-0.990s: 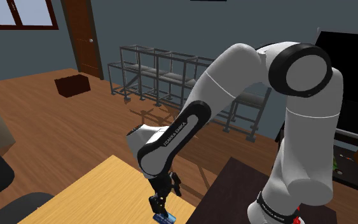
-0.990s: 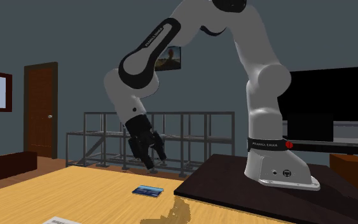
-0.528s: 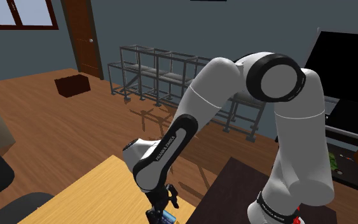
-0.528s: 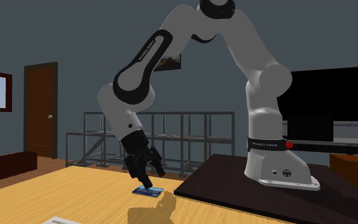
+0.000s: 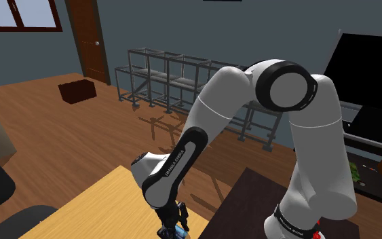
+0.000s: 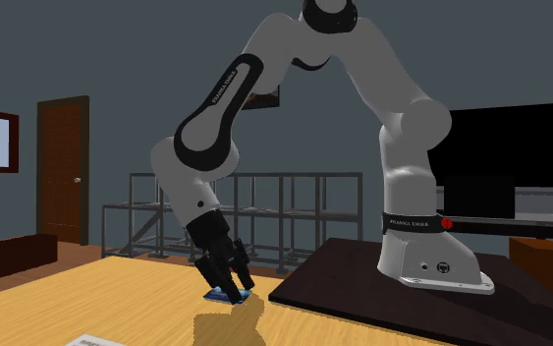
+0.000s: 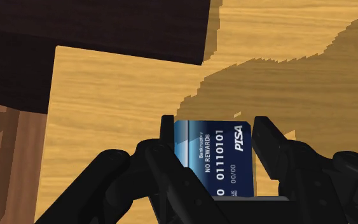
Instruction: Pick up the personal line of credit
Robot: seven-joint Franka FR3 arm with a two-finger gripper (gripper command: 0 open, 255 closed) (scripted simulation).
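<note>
The card (image 7: pixel 219 159), blue with white print, lies flat on the table (image 7: pixel 107 83), close to the stand (image 7: pixel 95 25) and just inside the table edge that runs along it. The gripper (image 7: pixel 213 130) is down on it. Its two black fingers stand one at each long edge of the card with a gap visible at the right finger, so I judge it still straddling the card rather than closed on it.

A thin card flat on wood gives the fingers very little edge to bite. The squeeze should be firm and even so the card bows slightly rather than skidding out, and the fingertips should stay low against the table until the hold is sure. The lift should then go straight up and slowly. Any sideways pull toward the stand could drag the card over the table edge or tip it out of the fingers.

In the second exterior view the arm (image 6: pixel 294 59) rises from the stand (image 6: pixel 362 285), arches high, then folds steeply down to the table (image 6: pixel 117 295). The gripper (image 6: pixel 227 290) points down and leans a little away from the stand, its tips at the card (image 6: pixel 215 293). In the shoulder view the forearm drops nearly straight to the gripper (image 5: pixel 172 231) at the table's near edge.
</note>
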